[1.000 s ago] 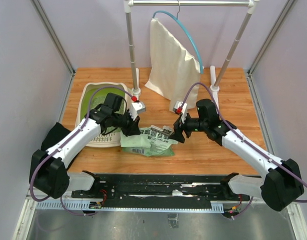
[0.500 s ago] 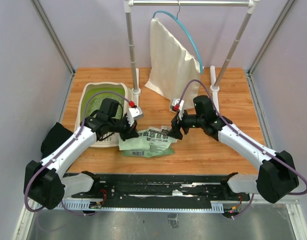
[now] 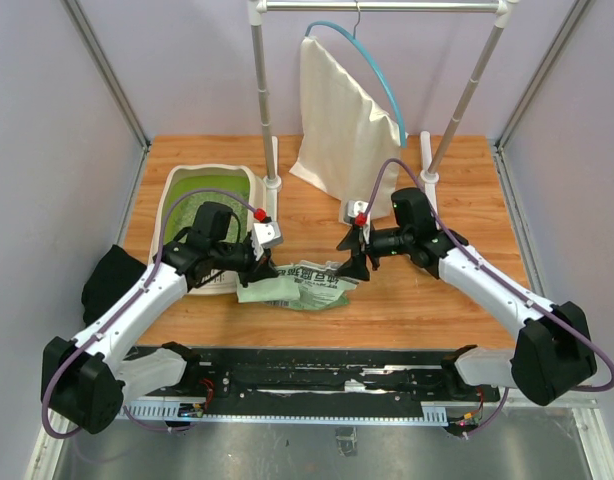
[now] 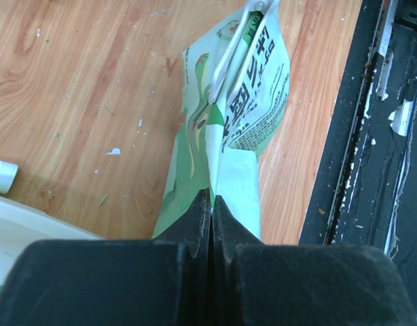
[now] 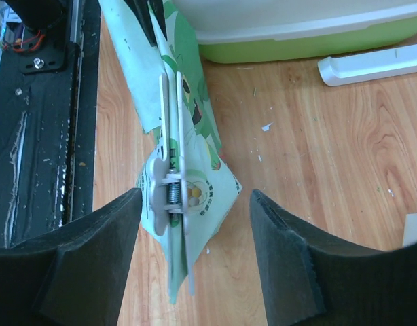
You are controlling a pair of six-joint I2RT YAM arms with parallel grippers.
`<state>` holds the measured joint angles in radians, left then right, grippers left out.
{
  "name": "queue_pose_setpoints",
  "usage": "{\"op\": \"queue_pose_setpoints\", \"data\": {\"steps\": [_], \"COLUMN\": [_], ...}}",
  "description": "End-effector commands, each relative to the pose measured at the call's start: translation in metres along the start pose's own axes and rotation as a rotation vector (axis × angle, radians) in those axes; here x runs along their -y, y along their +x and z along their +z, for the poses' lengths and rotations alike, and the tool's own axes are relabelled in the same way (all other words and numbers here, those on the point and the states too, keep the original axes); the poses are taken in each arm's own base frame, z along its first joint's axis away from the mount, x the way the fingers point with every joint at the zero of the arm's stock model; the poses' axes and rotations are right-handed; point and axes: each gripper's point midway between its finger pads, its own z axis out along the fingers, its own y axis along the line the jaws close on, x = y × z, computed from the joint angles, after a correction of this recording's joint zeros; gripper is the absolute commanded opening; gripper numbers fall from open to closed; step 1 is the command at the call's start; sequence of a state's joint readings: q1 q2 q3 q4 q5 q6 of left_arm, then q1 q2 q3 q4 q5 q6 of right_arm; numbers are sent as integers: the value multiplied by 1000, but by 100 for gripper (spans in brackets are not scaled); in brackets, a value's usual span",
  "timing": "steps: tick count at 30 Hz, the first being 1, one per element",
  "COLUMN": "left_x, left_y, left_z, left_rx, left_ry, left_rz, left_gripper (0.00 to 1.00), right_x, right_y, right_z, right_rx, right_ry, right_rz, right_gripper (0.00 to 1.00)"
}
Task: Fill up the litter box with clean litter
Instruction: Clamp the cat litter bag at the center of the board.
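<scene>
Between my left gripper's (image 4: 212, 204) closed fingers sits a folded edge of the green bag (image 4: 239, 176). My right gripper (image 5: 195, 204) stands open, its 2 fingers clear on either side of the white clip (image 5: 169, 136). Bare wood lies beyond, with the black rail (image 4: 371, 136) close by. The bag's black print is unreadable. Just left, the litter box (image 3: 182, 185) holds speckled litter (image 3: 195, 212), with a white rack foot (image 5: 371, 64) beside it.

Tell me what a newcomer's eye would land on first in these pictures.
A crumpled green bag lies at the middle of the wooden table. The left gripper is pinched shut on one end of it, and the open right gripper straddles the white clip at the other end. On the left sits the beige litter box with its lime-green inside, and a white cloth bag hangs from the rack at the back.
</scene>
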<state>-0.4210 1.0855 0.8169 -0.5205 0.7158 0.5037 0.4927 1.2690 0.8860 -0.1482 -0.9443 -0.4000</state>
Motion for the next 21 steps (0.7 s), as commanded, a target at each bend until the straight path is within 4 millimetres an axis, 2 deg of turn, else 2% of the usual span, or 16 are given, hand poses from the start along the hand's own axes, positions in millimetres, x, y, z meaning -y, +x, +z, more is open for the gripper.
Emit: {"op": "queue_pose_setpoints", "data": {"steps": [1, 6, 14, 16, 18, 21], "left_x": [-1, -2, -2, -2, -2, -2], "left_y": [-25, -26, -30, -30, -30, -30], "left_z": [-3, -3, -5, -5, -5, -5], "left_rx": [93, 93, 98, 100, 100, 99], "left_ry": [8, 7, 7, 7, 6, 4], "left_rz": [89, 87, 90, 89, 87, 86], "left_gripper": [1, 1, 1, 0, 0, 1], "right_x": [-6, -8, -6, -7, -7, -7], "right_y": [-3, -4, -6, -8, -8, -6], "right_z": [3, 3, 5, 5, 6, 7], "right_rx": [-6, -2, 1, 10, 8, -1], "right_ry": [-51, -66, -21, -26, -30, -34], "right_rz": [-63, -67, -90, -91, -82, -72], "right_gripper": [58, 40, 41, 39, 30, 4]}}
